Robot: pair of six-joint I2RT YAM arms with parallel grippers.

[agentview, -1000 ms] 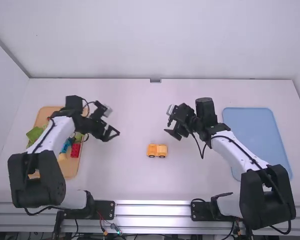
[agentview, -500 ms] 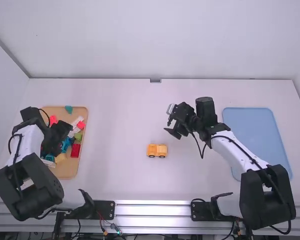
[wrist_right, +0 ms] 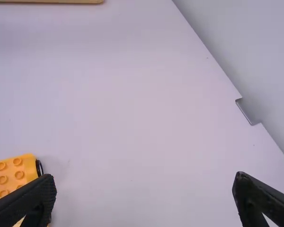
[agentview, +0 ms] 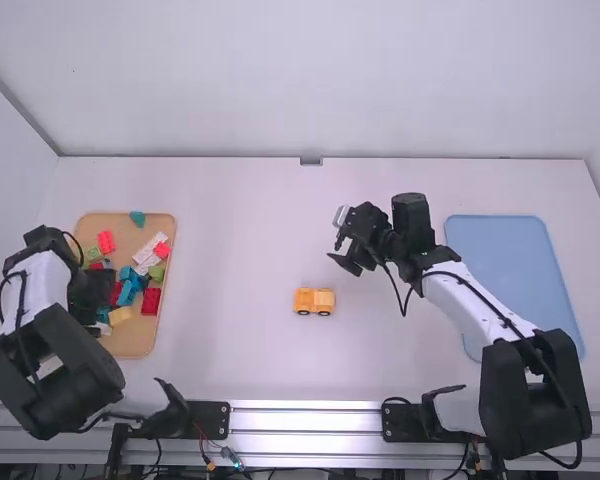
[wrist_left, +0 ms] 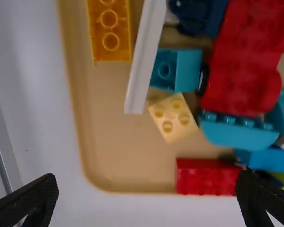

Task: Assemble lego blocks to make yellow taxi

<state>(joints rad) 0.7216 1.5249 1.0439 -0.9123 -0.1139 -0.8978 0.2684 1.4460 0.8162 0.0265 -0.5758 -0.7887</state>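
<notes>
My left end effector (agentview: 96, 297) is open above the tan tray (agentview: 135, 344) of coloured plastic blocks (agentview: 151, 301); my right end effector (agentview: 344, 266), also open, hangs beyond the yellow-orange plastic-block car (agentview: 314, 301) mid-desk.

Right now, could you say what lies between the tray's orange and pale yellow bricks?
A long white piece lies slantwise between them, as the left wrist view shows.
</notes>
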